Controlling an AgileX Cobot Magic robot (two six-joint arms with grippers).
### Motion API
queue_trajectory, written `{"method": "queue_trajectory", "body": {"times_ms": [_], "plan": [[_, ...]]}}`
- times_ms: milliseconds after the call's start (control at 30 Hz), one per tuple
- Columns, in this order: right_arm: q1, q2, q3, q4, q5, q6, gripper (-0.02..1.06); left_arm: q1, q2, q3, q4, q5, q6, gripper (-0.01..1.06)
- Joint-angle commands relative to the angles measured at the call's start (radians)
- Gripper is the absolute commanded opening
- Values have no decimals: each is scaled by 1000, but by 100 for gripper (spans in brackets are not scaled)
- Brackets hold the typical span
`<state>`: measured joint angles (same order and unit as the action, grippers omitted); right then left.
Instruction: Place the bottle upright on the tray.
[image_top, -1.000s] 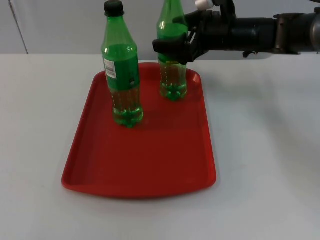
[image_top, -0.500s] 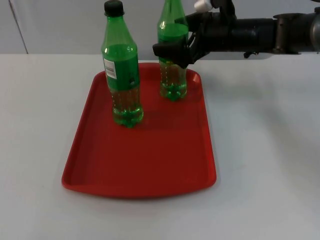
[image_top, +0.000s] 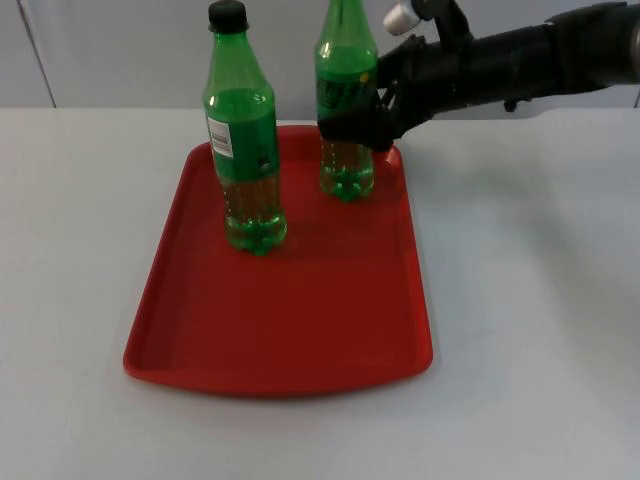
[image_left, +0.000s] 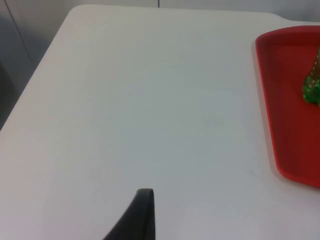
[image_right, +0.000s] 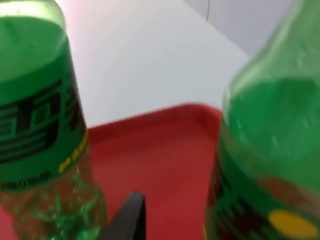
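Two see-through green plastic bottles (image_top: 245, 150) (image_top: 346, 100), glossy, ribbed near the base, paper-looking labels, matt black cap (image_top: 227, 14) on one. Smooth red plastic tray (image_top: 290, 320), slight sheen. Matt white table top (image_top: 530, 300), smooth. Right gripper (image_top: 362, 125) matt black, plastic-looking. Grey partition wall (image_top: 120, 50), flat matt.

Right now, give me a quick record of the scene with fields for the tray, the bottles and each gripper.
tray: red tray on the white table
capped bottle: upright on the tray, free
far bottle: upright at the tray's far right corner
right gripper: at the far bottle's body; grip unclear
left gripper: waits over bare table left of the tray
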<state>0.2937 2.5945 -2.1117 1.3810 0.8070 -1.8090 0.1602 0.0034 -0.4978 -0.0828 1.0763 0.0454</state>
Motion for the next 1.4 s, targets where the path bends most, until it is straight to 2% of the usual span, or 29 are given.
{"method": "queue_trajectory", "body": {"times_ms": [0,133,200,333,367,467,500,567,667,733,767,800,933,967,1067,1367], "plan": [[-13,-18,-9,-67,5,91,105,-7,-3,4,-5,-2,1,105],[-41,-30,-9,-135,7,233,105,-7,-3,4,-5,-2,1,105],[-43,-34,-9,-162,9,263,105,-7,-3,4,-5,-2,1,105],[-52,-62,-9,-370,48,440,105,-7,-3,4,-4,-2,1,105],[-52,-62,-9,-370,48,440,105,-7,-3,4,-4,-2,1,105],[-52,-92,-9,-500,105,577,105,-7,-3,4,-4,-2,1,105],[-52,-92,-9,-500,105,577,105,-7,-3,4,-4,-2,1,105],[-52,-126,-9,-553,158,660,105,-7,-3,4,-4,-2,1,105],[-52,-151,-9,-612,187,719,105,-7,-3,4,-4,-2,1,105],[-52,-180,-9,-684,206,815,105,-7,-3,4,-4,-2,1,105],[-52,-202,-9,-752,221,890,105,-7,-3,4,-4,-2,1,105],[-52,-202,-9,-752,221,890,105,-7,-3,4,-4,-2,1,105],[-52,-253,-9,-924,268,1104,105,-7,-3,4,-4,-2,1,105],[-52,-253,-9,-924,268,1104,105,-7,-3,4,-4,-2,1,105],[-52,-287,-9,-1008,312,1221,105,-7,-3,4,-4,-2,1,105],[-52,-393,-9,-1016,414,1344,105,-7,-3,4,-4,-2,1,105]]}}
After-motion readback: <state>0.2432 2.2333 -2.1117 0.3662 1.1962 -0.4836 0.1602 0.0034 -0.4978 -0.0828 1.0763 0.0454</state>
